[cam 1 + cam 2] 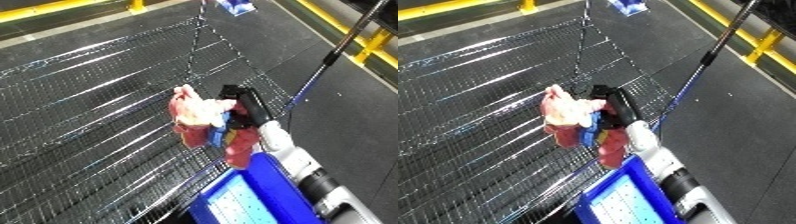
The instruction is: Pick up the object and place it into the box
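ITEM: soft toy (202, 122), red, pink and blue, curled in your right hand (246, 105) | PLACE: hangs at the fingers' left, over the wire-mesh bin (89, 100) | STEP: carry under way, release pending, by my reading | NEXT: you spread the fingers well inside the bin's blue rim (302, 90) | LEFT HAND: unseen.

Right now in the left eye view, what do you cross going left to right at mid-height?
Wire mesh bin → pink and red plush toy → right hand, fingers curled on the toy → metal pole → dark floor.
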